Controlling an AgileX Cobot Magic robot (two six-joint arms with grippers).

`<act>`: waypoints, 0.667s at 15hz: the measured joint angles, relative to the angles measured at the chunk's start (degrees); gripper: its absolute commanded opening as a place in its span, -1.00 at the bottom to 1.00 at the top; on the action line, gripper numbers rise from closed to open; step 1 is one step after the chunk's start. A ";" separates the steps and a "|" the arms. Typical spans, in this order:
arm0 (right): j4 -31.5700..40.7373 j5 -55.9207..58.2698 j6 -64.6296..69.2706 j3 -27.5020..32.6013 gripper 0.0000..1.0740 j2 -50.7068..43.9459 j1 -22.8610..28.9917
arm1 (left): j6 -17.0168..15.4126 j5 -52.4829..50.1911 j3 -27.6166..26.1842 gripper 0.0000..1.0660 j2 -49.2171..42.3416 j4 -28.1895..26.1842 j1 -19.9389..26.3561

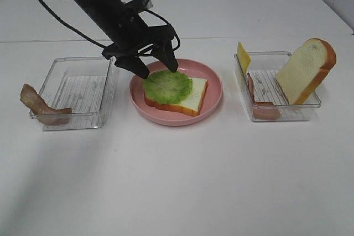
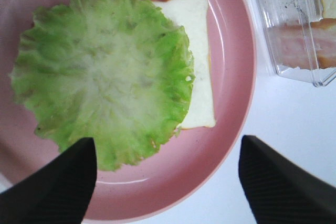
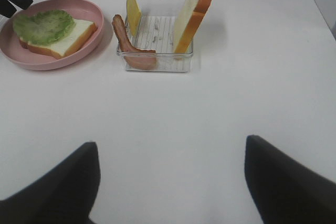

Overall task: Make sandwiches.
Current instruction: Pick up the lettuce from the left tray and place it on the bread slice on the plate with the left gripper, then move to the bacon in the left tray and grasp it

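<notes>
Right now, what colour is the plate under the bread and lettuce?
Plain pink all over, no pattern. The plate shows best in the left wrist view.

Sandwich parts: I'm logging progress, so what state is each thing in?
Lettuce: lying on bottom bread slice, on pink plate.
Left end effector: open, above lettuce.
Right end effector: open, empty.
Second bread slice: leaning in right tray.
Cheese: on edge there.
Left bacon: draped over left tray rim.

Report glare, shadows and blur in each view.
Exterior high: even light, sharp, faint broad shadow on the table at lower left. Left wrist: glare streaks on the plate, lettuce centre washed out. Right wrist: fingers dark and soft, the rest sharp.
</notes>
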 measured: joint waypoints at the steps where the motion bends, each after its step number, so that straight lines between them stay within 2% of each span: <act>1: 0.00 0.00 0.00 0.00 0.35 0.00 0.00 | 0.00 0.00 0.00 0.36 -1.20 1.55 0.00; 3: 0.00 0.00 0.00 0.00 0.35 0.00 0.00 | -0.34 0.06 0.00 0.36 -4.01 5.79 0.00; 6: 0.00 0.00 0.00 0.00 0.35 0.00 0.00 | -6.76 0.97 0.00 0.36 -9.28 16.33 0.00; 8: 0.00 0.00 0.00 0.00 0.35 0.00 0.00 | -11.23 2.98 0.00 0.36 -12.32 26.87 0.00; 10: 0.00 0.00 0.00 0.00 0.35 0.00 0.00 | -12.66 5.56 0.00 0.36 -14.44 35.18 0.00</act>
